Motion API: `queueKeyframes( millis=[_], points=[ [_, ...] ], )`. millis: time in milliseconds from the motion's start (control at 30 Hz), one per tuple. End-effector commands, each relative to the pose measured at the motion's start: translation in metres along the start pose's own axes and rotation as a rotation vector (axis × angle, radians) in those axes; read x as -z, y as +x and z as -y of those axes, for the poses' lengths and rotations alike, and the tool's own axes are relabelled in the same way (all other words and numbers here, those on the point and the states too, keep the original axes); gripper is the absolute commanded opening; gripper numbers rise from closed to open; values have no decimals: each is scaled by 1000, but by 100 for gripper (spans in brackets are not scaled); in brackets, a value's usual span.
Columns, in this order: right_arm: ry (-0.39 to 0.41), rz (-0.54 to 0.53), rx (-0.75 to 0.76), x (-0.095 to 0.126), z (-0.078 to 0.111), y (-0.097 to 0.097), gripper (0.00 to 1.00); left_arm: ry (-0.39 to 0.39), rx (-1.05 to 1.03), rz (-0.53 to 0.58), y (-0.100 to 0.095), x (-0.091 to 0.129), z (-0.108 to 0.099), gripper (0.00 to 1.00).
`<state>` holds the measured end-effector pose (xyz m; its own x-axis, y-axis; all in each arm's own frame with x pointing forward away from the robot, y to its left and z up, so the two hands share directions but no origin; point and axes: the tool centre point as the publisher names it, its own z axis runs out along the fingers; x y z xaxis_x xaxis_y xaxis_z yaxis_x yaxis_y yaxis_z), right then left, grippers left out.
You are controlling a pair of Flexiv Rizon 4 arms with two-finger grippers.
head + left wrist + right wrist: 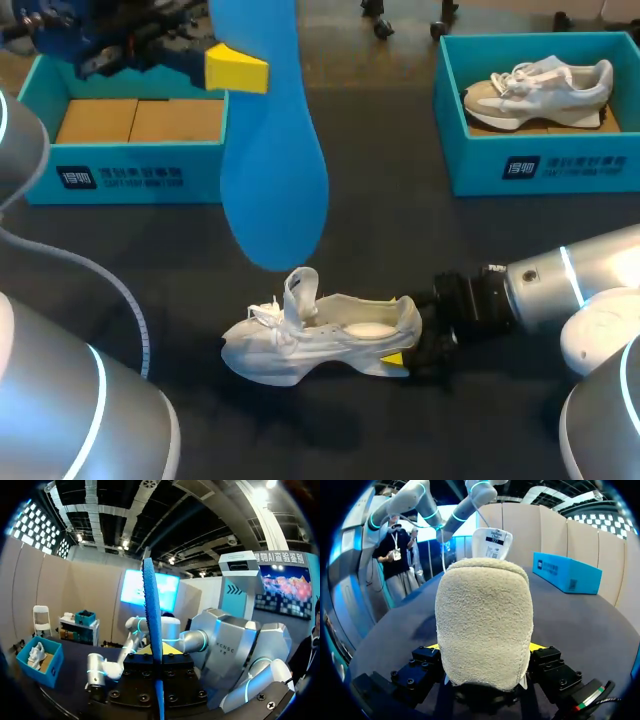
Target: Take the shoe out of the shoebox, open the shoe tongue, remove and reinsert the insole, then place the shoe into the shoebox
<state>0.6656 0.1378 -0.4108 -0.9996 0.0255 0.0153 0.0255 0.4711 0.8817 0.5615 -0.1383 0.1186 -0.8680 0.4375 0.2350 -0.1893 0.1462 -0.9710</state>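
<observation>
place: exhibition hall | evidence: high ducted ceiling (pixel 100 502), big wall screen (pixel 131 587), beige booth partitions (pixel 560 530)

The dark tabletop (pixel 400 250) had three things sitting on it. A white sneaker (pixel 320 340) stood upright on its sole near the front middle, toe pointing left and tongue sticking up. Two open teal boxes sat at the back, well apart. The left shoebox (pixel 130 178) was in the far-left corner and the right shoebox (pixel 545 165) was far right.
</observation>
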Motion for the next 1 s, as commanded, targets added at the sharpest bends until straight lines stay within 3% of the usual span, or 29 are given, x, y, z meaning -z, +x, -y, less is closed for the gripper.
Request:
queueKeyframes(
  millis=[33,67,167,567,833,1000],
  points=[
    [6,1,-1,-1,-2,0,0,-2,28,104,13,-4,-5,0],
    [6,1,-1,-1,-2,0,0,-9,76,193,21,-2,-9,0],
    [6,1,-1,-1,-2,0,0,15,106,221,25,2,-12,0],
    [6,1,-1,-1,-2,0,0,2,220,241,31,2,-42,0],
    [6,1,-1,-1,-2,0,0,105,239,292,26,8,-51,0],
    [6,1,-1,-1,-2,0,0,122,226,317,23,10,-49,0]
  ],
)
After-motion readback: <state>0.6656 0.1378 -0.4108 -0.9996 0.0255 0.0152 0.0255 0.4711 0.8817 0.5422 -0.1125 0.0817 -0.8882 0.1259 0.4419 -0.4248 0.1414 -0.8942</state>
